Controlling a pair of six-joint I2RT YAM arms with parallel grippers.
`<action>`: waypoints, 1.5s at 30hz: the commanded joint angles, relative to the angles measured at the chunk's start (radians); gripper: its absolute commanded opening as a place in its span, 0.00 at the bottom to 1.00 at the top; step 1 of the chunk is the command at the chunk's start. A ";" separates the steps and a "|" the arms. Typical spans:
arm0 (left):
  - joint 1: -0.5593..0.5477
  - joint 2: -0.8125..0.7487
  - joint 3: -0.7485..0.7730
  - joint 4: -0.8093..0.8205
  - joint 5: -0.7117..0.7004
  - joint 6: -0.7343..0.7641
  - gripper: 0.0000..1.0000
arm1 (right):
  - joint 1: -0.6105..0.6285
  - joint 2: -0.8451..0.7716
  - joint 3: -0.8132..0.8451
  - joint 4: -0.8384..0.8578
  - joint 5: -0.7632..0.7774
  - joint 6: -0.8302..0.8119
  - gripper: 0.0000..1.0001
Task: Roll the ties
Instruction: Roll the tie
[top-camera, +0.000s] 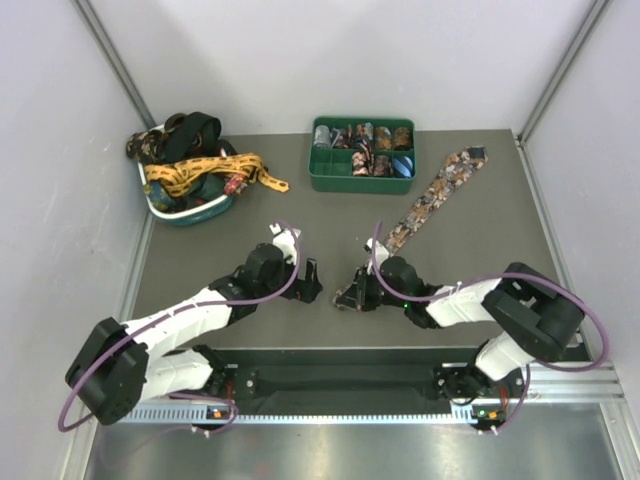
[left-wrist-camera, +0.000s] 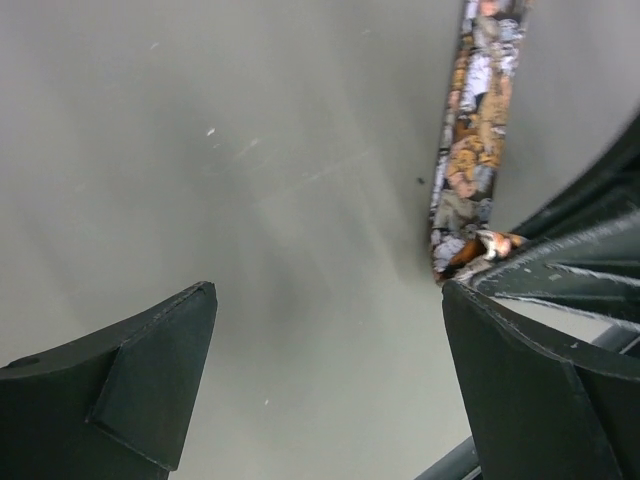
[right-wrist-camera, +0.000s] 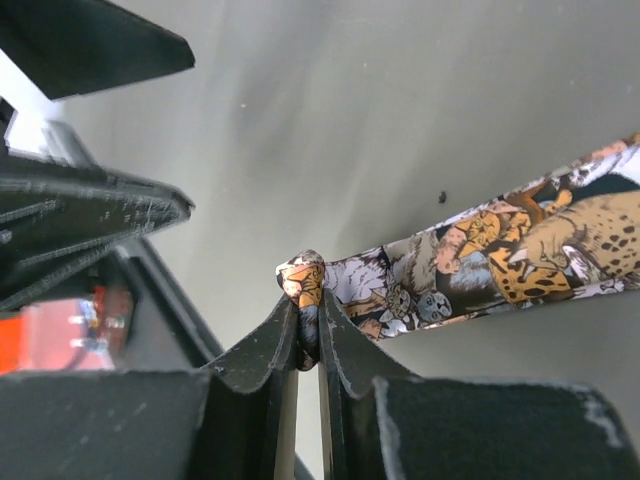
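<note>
A brown animal-print tie (top-camera: 435, 195) lies stretched diagonally across the mat, its wide end at the far right. My right gripper (top-camera: 350, 297) (right-wrist-camera: 308, 315) is shut on the tie's narrow end (right-wrist-camera: 305, 285), which is folded over between the fingertips. The rest of the tie (right-wrist-camera: 490, 265) runs off to the right in the right wrist view. My left gripper (top-camera: 312, 283) (left-wrist-camera: 330, 300) stands wide open just left of that end, with nothing between its fingers; the tie (left-wrist-camera: 470, 150) shows beyond its right finger (left-wrist-camera: 530, 370).
A green tray (top-camera: 325, 178) at the back centre holds several rolled ties. A teal-and-white basket (top-camera: 185, 212) at the back left holds a heap of loose ties, a gold-yellow one (top-camera: 215, 172) draped over its rim. Grey walls enclose the mat.
</note>
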 joint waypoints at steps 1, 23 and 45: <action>-0.011 -0.010 -0.023 0.138 0.057 0.065 0.99 | -0.051 0.046 -0.030 0.186 -0.116 0.124 0.01; -0.099 0.071 0.012 0.247 0.187 0.268 0.90 | -0.160 0.140 -0.064 0.331 -0.206 0.247 0.01; -0.143 0.289 0.160 0.179 0.161 0.326 0.73 | -0.227 0.151 0.016 0.111 -0.178 0.068 0.01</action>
